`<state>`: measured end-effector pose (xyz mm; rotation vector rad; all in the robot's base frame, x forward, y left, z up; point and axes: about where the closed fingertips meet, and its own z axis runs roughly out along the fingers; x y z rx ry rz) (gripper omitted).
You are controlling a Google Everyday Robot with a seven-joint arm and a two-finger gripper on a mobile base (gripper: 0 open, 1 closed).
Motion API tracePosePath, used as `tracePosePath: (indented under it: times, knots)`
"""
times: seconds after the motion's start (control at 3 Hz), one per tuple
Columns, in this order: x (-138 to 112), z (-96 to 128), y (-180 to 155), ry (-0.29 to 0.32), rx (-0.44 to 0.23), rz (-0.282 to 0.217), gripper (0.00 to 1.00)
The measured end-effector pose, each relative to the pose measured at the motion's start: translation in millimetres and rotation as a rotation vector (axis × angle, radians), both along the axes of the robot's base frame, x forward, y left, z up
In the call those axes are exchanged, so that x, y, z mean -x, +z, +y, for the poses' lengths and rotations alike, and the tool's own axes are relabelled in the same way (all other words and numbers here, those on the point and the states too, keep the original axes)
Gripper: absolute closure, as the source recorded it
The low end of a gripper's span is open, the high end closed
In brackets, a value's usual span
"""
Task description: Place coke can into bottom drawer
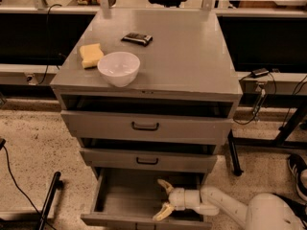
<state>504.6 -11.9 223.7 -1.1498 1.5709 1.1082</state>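
Note:
The bottom drawer (120, 200) of the grey cabinet is pulled out, showing its plain grey tray floor and low side walls. My gripper (162, 199) reaches in from the lower right and sits just above the drawer floor near the front wall. Its two pale fingers (164, 185) are spread wide apart, with only grey floor showing between them. The coke can does not show anywhere in the camera view. The white arm (225, 206) runs off to the lower right.
A white bowl (118, 68), a yellow sponge (90, 54) and a dark packet (136, 38) lie on the cabinet top. Two upper drawer fronts with black handles (145, 126) hang over the open drawer. A black pole (48, 200) and cables lie on the floor at left.

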Motion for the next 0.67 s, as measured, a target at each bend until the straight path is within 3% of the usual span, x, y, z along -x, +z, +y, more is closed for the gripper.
tracePosePath:
  times: [0.33, 0.67]
  knots:
    - [6.7, 3.7, 15.2, 0.031, -0.015, -0.022, 0.00]
    - [19.5, -10.6, 36.9, 0.029, -0.009, -0.052, 0.00]
